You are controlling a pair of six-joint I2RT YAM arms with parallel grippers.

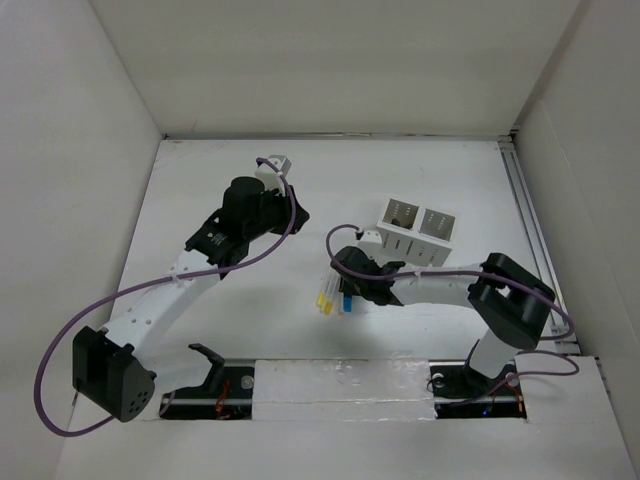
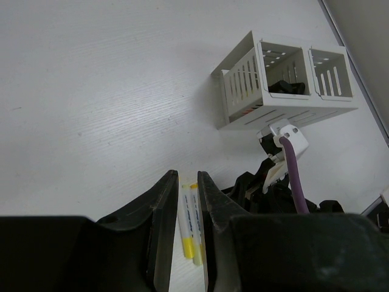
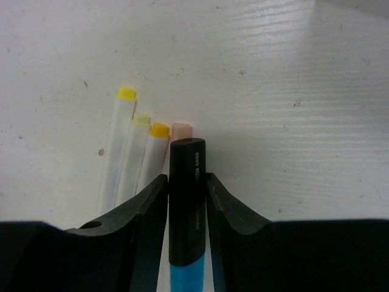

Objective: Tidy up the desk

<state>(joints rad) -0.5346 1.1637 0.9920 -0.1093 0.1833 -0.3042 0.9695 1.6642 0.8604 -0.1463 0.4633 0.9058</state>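
The right end effector [image 3: 186,194] is clamped on a black-and-blue marker [image 3: 186,182] by the pens [image 3: 130,146] on the counter [image 1: 200,200]; next it must lift it to the box [image 1: 417,232], while the left end effector [image 2: 187,201] waits nearly together.

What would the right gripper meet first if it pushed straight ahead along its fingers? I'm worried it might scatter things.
The black marker already sits between its fingers; beyond the right gripper lies bare desk, seemingly free, though depth is unclear.

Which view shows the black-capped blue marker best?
Right wrist: the marker fills the frame between the right gripper fingers, printing visible. Top external shows only a blue speck. Left wrist shows no marker I can identify.
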